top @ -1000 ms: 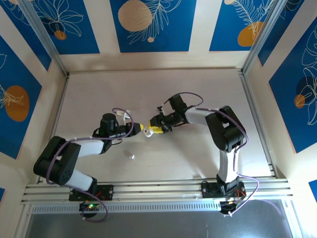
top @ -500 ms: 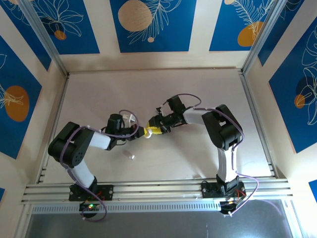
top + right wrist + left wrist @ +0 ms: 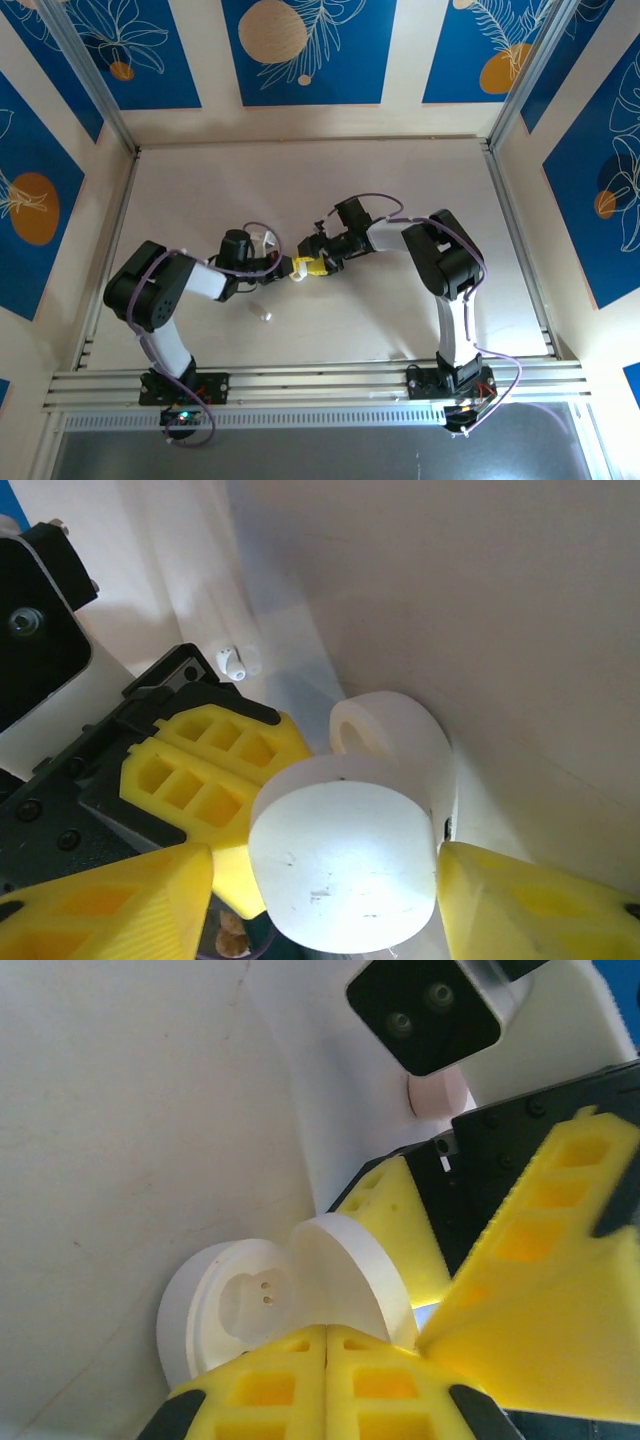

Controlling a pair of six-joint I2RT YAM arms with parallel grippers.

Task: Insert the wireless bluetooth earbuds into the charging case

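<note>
We see both arms meeting near the middle of the table (image 3: 400, 180), with the charging case (image 3: 240, 1300) caught between their yellow fingers. The left gripper (image 3: 325, 1335) has its two fingers pressed flat together along their whole length, and their tips rest against the case at the seam where lid and base meet. We cannot tell whether any edge of the case is pinched there. In the left wrist view the case sits at 12 o'clock from those closed tips. It is hinged open, its base showing a bare bud-shaped well with two small contact dots, and its lid stands up just to the right. The right gripper (image 3: 325, 852) has its jaws spread. In its own wrist view the round white back of the case lies between the two fingers, with a thin dark gap showing at the right finger, so we read it as straddling the case rather than squeezing it. One white earbud (image 3: 264, 314) lies loose on the table, apart from both grippers. In the top view it sits at about 7 o'clock from the point where the fingers meet, just below the left forearm. In the right wrist view it appears at about 11 o'clock from the case, beyond the left gripper's fingers.
</note>
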